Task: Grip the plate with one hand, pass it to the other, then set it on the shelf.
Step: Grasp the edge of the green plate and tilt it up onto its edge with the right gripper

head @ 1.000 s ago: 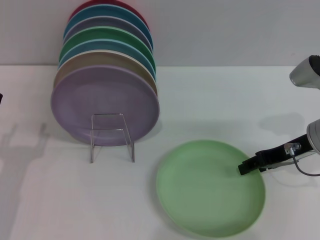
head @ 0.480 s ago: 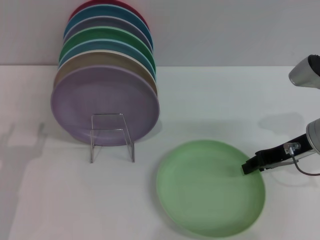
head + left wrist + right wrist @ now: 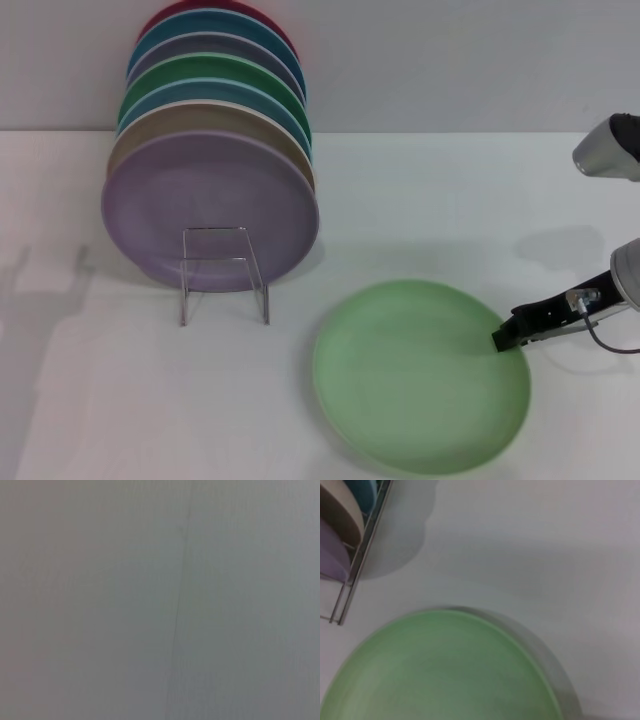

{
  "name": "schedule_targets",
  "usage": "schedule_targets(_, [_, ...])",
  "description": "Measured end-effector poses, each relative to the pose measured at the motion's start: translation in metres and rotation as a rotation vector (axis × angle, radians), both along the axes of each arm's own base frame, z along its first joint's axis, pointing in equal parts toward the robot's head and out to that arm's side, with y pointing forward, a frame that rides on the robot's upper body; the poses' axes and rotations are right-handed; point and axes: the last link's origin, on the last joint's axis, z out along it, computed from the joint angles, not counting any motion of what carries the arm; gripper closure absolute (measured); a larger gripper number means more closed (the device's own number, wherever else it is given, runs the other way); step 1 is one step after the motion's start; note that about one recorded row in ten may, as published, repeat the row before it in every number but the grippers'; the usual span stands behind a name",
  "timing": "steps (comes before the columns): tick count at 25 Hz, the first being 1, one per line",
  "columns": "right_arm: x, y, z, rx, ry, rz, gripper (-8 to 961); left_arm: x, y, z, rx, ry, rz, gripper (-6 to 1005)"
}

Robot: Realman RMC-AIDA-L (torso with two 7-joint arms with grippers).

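The plate [image 3: 421, 375] lies flat on the table [image 3: 100, 400] at five o'clock from the shelf [image 3: 224, 272] — crowded with upright plates [image 3: 210, 205]. The right gripper [image 3: 500, 338] is seen at its three-o'clock rim — clenched or released cannot be told.

This looks like a robot test bench or lab set-up, not a lived-in kitchen. A plain white tabletop [image 3: 420, 190] runs back to a bare grey wall [image 3: 450, 60], with no cupboards, sink or appliances in sight. The only furnishings are props: a row of plain coloured plates [image 3: 210, 150] standing on edge in a thin metal rack [image 3: 224, 272], and one pale green plate [image 3: 420, 375] lying flat. A silver-grey robot arm [image 3: 610, 150] with a cabled black claw [image 3: 503, 338] reaches in from the right.
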Motion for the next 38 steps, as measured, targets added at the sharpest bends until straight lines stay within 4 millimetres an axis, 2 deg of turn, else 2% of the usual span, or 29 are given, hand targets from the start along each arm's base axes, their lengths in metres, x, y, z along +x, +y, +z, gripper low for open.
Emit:
schedule_targets(6, [-0.001,0.0,-0.001,-0.005,-0.003,0.004,827,0.0,0.0,0.0,0.0,0.0,0.0,301])
schedule_targets(11, [-0.001,0.002,0.0,0.005,-0.01,0.024,832,0.0,-0.001,-0.001,0.0,-0.003,0.003,302])
schedule_targets(19, [-0.004,0.005,0.001,0.009,-0.014,0.045,939,0.0,-0.002,-0.001,0.001,-0.006,0.001,304])
schedule_targets(23, [-0.007,0.005,0.006,0.03,-0.014,0.072,940,0.0,-0.002,0.0,0.003,-0.007,0.0,305])
schedule_targets(29, [-0.015,0.007,0.026,0.089,-0.041,0.12,940,0.001,-0.003,0.001,0.012,-0.007,-0.01,306])
schedule_targets(32, [-0.013,0.011,0.046,0.152,-0.12,0.133,939,0.002,-0.003,0.002,0.017,-0.009,-0.017,307])
schedule_targets(38, [-0.018,0.019,0.062,0.235,-0.185,0.176,939,0.003,-0.003,0.002,0.018,-0.01,-0.022,308])
